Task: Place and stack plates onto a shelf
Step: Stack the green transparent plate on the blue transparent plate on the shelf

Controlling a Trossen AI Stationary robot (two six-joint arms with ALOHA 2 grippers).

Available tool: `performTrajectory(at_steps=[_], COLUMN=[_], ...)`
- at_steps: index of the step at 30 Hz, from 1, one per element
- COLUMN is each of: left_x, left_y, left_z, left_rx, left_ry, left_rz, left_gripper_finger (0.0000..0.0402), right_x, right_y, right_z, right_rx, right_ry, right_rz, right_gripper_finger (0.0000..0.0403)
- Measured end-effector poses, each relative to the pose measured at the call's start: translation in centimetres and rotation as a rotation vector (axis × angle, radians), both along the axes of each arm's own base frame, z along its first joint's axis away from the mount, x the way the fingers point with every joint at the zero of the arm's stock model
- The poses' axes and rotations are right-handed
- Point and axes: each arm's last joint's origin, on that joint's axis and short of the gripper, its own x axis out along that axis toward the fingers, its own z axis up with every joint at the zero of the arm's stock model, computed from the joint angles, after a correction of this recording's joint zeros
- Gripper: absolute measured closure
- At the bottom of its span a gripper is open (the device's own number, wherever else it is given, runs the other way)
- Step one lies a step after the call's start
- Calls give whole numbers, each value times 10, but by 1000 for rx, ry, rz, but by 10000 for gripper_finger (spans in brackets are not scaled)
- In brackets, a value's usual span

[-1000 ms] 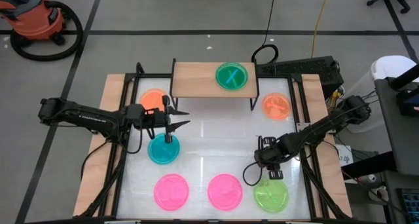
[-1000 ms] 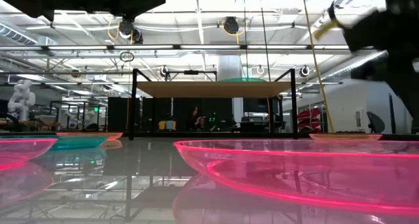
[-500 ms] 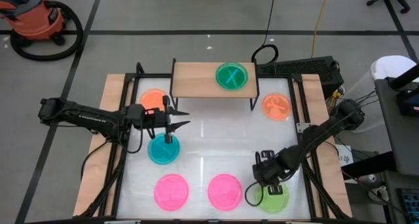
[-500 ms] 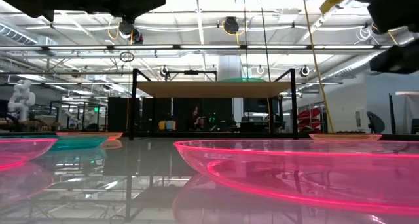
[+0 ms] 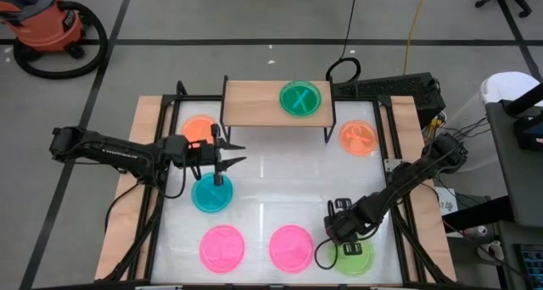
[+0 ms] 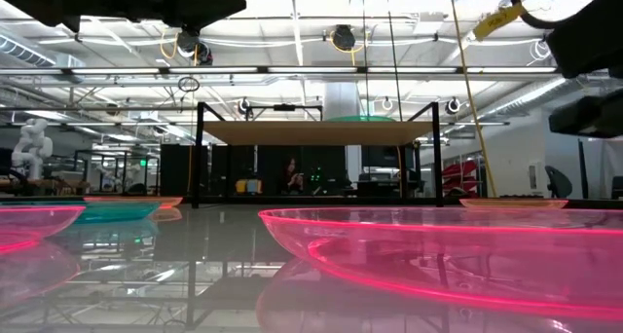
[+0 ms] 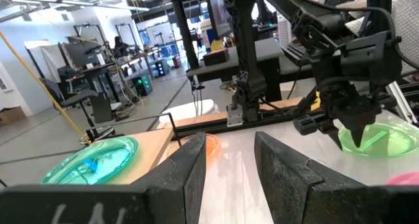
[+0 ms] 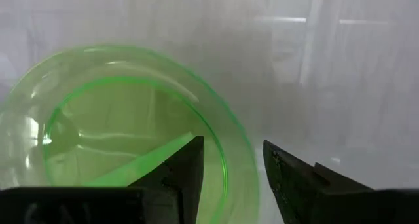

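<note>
Right wrist: right hand (image 8: 232,168) astride lime plate (image 8: 124,132) rim.

The shelf (image 5: 276,103), a light-wood board on thin black legs, stands at the far edge of the surface and carries two stacked plates, a green and a cyan, near its right end. Flat on the surface lie two orange plates (image 5: 200,128) (image 5: 358,137), a cyan plate (image 5: 210,193), two pink plates (image 5: 221,247) (image 5: 291,246) and a lime-green plate (image 5: 355,256).
</note>
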Motion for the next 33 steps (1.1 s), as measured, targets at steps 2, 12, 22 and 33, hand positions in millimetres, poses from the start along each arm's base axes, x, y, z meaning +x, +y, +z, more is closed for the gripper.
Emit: performTrajectory(at_steps=[2,12,22,33], left_x=[0,0,0,0], left_y=[0,0,0,0], left_z=[0,0,0,0], left_rx=[0,0,3,6], left_ry=[-1,0,-1,0], left_rz=[0,0,1,1], left_gripper_finger=[266,266,266,266], right_x=[-1,-8,-13,-18], right_y=[0,-6,-11,-44], right_z=[-4,-12,6,54], right_rx=[9,-18,5,-8], right_ry=[-7,32,-13,-235], right_rz=[-14,-16,12,-219], right_gripper_finger=[261,303,395,403])
